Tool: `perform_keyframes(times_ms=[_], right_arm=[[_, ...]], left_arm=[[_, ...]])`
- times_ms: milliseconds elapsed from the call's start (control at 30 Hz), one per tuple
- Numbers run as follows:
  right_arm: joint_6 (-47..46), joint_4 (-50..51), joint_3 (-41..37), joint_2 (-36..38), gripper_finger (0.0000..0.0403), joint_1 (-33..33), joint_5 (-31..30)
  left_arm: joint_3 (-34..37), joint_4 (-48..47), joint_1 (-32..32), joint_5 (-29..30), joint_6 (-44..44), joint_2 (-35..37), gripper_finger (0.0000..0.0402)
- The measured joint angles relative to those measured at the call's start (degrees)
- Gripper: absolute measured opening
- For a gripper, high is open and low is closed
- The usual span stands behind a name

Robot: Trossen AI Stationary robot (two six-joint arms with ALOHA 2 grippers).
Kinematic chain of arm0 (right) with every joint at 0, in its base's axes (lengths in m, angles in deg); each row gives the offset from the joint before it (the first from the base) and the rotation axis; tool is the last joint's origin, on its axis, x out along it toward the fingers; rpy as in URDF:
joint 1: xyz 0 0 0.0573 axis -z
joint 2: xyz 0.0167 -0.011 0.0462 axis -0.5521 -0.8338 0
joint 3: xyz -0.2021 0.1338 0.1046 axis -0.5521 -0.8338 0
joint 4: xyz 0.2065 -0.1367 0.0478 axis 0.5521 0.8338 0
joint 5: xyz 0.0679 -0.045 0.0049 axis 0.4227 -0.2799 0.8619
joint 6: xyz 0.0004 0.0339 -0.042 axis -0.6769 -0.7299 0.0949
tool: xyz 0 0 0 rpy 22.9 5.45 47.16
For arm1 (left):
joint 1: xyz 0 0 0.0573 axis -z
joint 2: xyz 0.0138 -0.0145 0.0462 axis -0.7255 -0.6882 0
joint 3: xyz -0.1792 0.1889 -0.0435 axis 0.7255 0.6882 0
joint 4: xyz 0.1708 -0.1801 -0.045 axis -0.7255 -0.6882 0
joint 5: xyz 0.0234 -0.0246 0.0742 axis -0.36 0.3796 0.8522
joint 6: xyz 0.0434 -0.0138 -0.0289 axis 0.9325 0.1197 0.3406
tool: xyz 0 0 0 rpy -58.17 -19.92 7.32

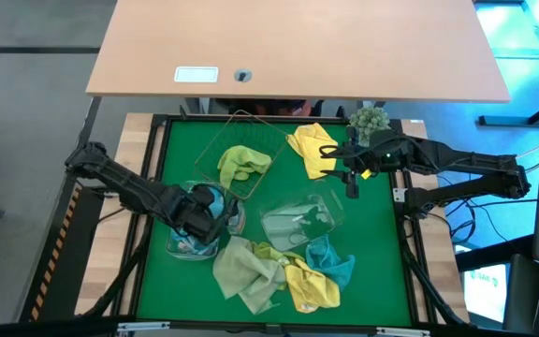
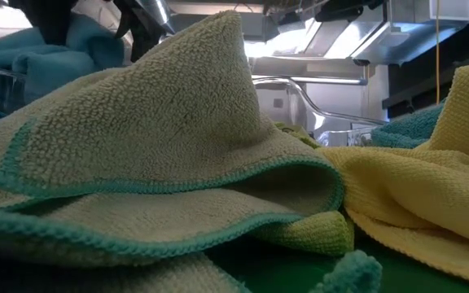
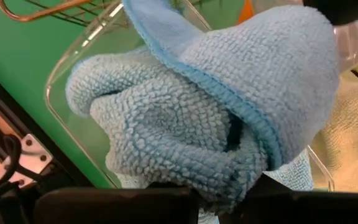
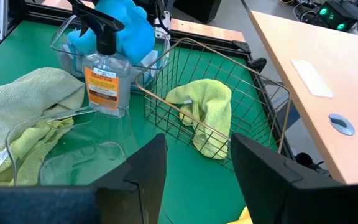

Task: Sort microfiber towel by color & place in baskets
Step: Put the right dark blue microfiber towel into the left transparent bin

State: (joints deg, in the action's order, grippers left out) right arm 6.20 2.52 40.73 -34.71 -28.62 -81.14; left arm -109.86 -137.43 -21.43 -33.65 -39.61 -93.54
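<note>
My left gripper (image 1: 199, 213) is over the left clear tub (image 1: 178, 245) and is shut on a light blue towel (image 3: 229, 106); it also shows in the right wrist view (image 4: 126, 28), heaped above the tub. My right gripper (image 4: 194, 168) is open and empty at the far right (image 1: 346, 170), beside a yellow towel (image 1: 309, 145) that lies flat on the mat. A lime green towel (image 1: 241, 164) lies in the wire basket (image 4: 253, 93). A pile of pale olive (image 1: 246, 267), yellow (image 1: 309, 285) and teal (image 1: 330, 257) towels lies at the near edge. My left gripper holds the light blue towel in a bunched fold (image 3: 229, 174) right at its fingers, which the cloth itself hides. The towel's lower part (image 3: 104, 87) rests in the clear tub, within its rim (image 3: 55, 81).
A second clear tub (image 1: 299, 223) stands mid-table; a clear spray bottle with an orange label (image 4: 104, 78) stands upright at it. A fuzzy plant ball (image 1: 370, 120) sits at the far right corner. Bare green mat (image 1: 372, 234) lies to the right.
</note>
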Motion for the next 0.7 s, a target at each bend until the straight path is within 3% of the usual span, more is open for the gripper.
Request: perform_keyframes(times_ms=[167,700], right_arm=[[0.0,0.0,0.0,0.0,0.0179,0.0,0.0],[0.0,0.0,0.0,0.0,0.0179,0.0,0.0]], left_arm=[[5.6,1.3,1.1,0.0,-1.6,1.0,0.0017],[25.0,24.9,1.1,-4.7,-1.7,1.6,0.0017]])
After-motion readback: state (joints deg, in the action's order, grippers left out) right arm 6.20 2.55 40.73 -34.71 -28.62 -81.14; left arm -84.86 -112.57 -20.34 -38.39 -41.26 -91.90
